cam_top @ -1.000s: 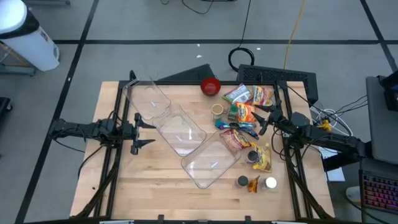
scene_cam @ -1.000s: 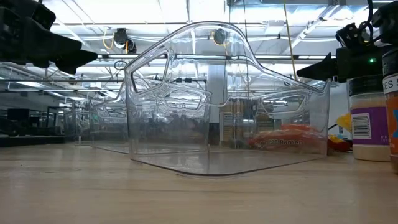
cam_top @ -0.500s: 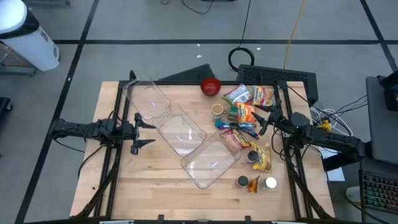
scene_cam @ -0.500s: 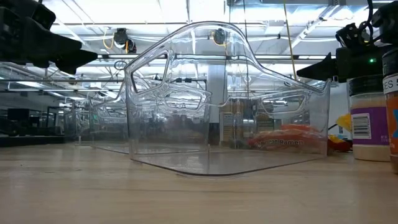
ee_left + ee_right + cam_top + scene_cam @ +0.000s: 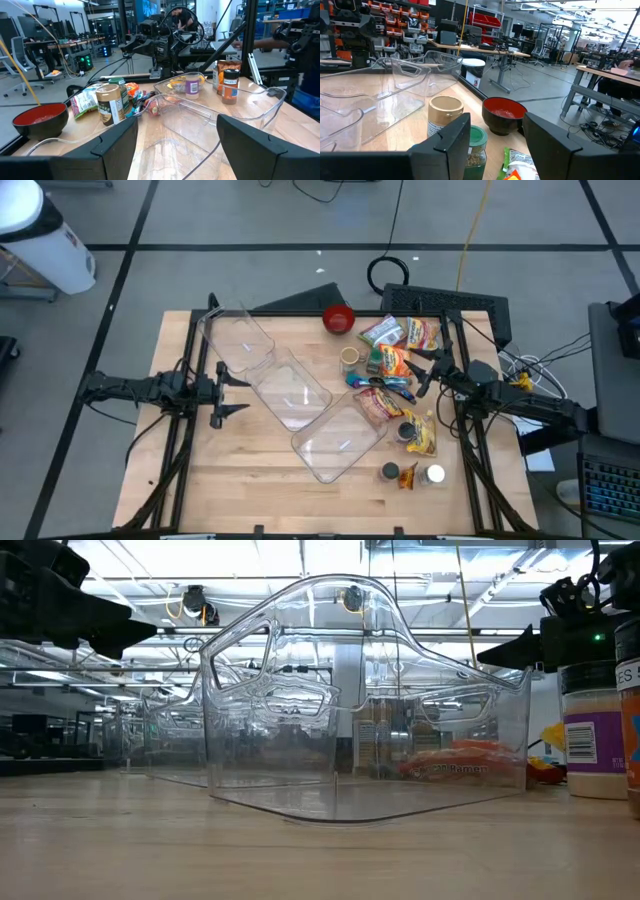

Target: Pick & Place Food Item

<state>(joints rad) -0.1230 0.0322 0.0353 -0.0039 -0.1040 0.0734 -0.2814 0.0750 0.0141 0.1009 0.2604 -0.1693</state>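
Worktop [image 5: 250, 480] of pale wood grain carries three clear moulded plastic bins [image 5: 340, 442], glossy and round-cornered. Crinkled foil snack packets [image 5: 392, 362] lie heaped beside a squat jar [image 5: 349, 358] and a smooth red bowl [image 5: 338, 319]. The left claw [image 5: 228, 391] hangs open and empty near one bin; the right claw [image 5: 424, 372] gapes empty over the packets.
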